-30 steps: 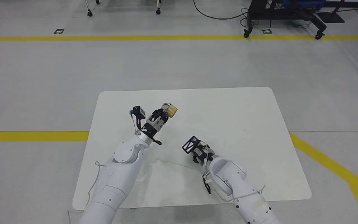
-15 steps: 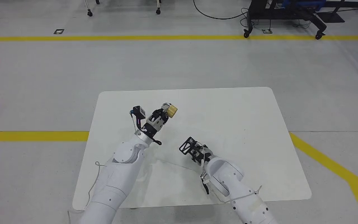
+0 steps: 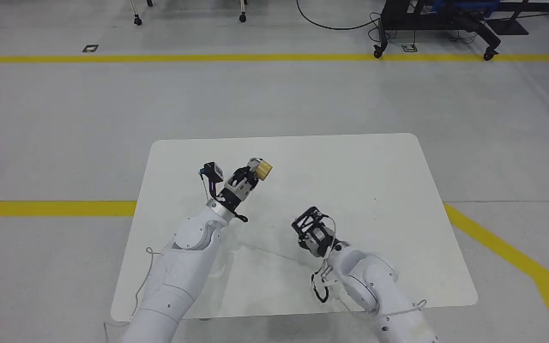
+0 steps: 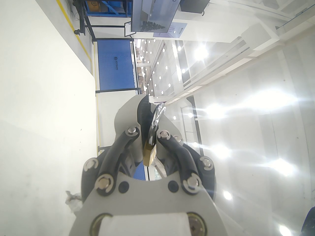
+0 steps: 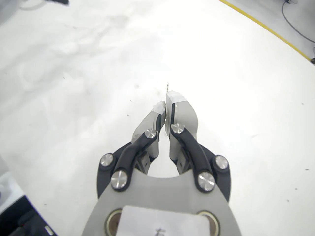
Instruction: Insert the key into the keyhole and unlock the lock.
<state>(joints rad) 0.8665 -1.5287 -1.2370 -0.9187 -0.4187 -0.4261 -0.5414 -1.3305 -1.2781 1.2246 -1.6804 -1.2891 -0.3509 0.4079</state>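
The key [image 5: 167, 87] shows in the right wrist view as a thin metal sliver seen edge-on, poking out just past the tips of the right hand [image 5: 167, 100]. That hand's two fingers [image 5: 157, 114] are pressed together on it, with the tip free above the bare white counter [image 5: 98, 50]. In the top view the right hand [image 3: 306, 225] sits a little below and right of the frame's centre; the key itself is too small to make out there.

The lock [image 3: 265, 168], a small brass padlock, lies up and to the left of that hand, just left of the middle of the counter's [image 3: 377, 180] far half. The left hand [image 3: 247, 177] is clamped on it. A stretch of counter separates lock and key; they do not touch. In the left wrist view the lock [image 4: 148, 154] is pinched between the closed fingers [image 4: 134, 121] of the left hand [image 4: 152, 116]. Its brass body is near the palm and a silvery part runs up toward the fingertips. The hand is tipped upward, with bright ceiling lights behind it.

On the floor beyond the counter, a yellow line [image 3: 257, 58] crosses the upper part of the top view, and a wheeled frame [image 3: 437, 21] stands at the upper right.
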